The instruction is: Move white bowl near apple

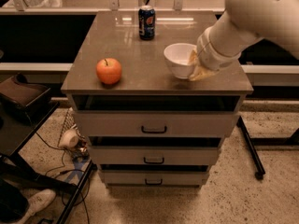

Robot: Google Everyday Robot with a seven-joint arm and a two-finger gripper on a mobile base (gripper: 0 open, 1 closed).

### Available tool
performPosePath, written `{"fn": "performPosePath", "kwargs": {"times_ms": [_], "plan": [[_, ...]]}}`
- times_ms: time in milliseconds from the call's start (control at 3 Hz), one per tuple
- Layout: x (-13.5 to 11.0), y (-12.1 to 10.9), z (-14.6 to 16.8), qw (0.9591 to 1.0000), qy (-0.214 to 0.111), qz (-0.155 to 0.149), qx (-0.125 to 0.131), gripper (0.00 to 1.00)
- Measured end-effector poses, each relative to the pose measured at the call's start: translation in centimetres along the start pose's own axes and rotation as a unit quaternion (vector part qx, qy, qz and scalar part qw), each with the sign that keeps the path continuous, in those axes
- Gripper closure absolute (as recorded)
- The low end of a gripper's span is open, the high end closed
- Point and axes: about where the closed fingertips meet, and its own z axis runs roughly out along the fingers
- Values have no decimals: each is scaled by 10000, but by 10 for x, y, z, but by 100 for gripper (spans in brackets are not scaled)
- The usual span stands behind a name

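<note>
The white bowl (179,59) is over the right half of the cabinet top (140,73), upright and low above or on the surface; I cannot tell if it touches. My gripper (196,67) comes in from the upper right and is shut on the bowl's right rim, with yellowish fingers (200,72) at its side. The orange-red apple (109,71) with a short dark stem sits near the front left of the top, a good hand's width left of the bowl.
A blue soda can (146,22) stands at the back middle of the top. The cabinet has three drawers (154,129) below. A dark chair (23,97) and cables (70,143) are on the floor at left. A counter (70,3) runs behind.
</note>
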Motion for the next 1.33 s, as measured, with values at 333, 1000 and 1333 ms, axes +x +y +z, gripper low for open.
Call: {"fn": "performPosePath", "kwargs": {"times_ms": [333, 1000, 1333], "plan": [[-12, -3, 21, 9995, 176, -273, 58, 100], [-27, -30, 41, 9965, 297, -668, 400, 100], [-35, -37, 49, 9958, 198, -767, 458, 100]]}}
